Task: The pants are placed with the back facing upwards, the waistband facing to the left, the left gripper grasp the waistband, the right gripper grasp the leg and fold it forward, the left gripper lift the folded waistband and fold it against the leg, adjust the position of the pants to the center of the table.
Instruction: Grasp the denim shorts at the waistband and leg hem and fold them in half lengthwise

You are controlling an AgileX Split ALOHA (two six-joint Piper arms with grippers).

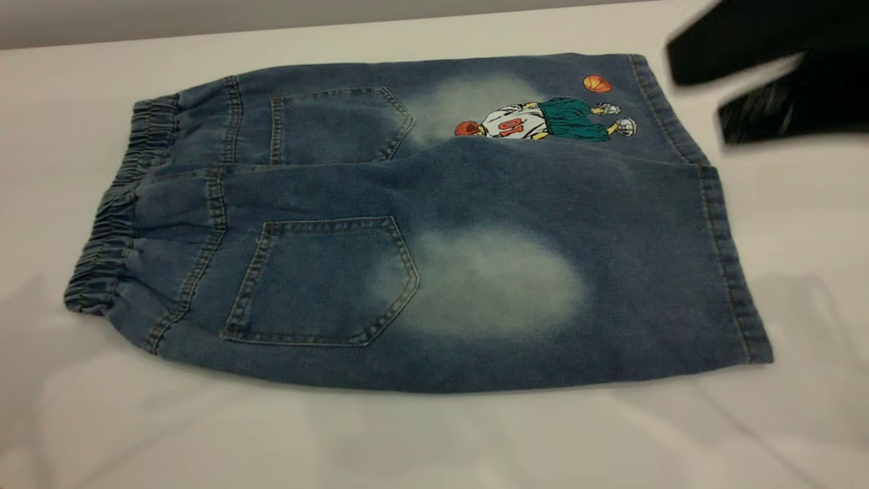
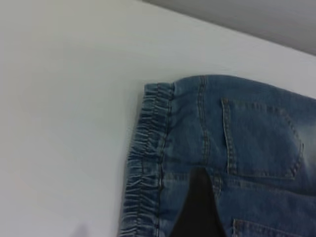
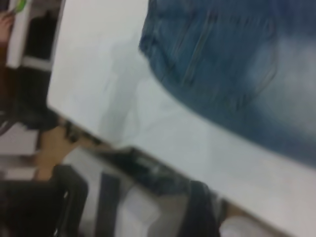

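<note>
The pants (image 1: pixel 421 224) lie flat on the table (image 1: pixel 407 435), back up, with both stitched pockets showing. The gathered waistband (image 1: pixel 112 231) points left; it also shows in the left wrist view as the waistband (image 2: pixel 145 163). The leg (image 1: pixel 502 285) with the pale oval is nearest the camera, and the cartoon-player leg lies behind it. My right gripper (image 1: pixel 699 95) hovers open beside the far hem at the upper right, holding nothing. A black part of my left gripper (image 2: pixel 197 207) hangs above the denim just inside the waistband.
Bare tabletop surrounds the pants on every side, widest in front and to the left. In the right wrist view the table's edge (image 3: pixel 163 148) shows, with dark furniture (image 3: pixel 64 197) and floor beyond it.
</note>
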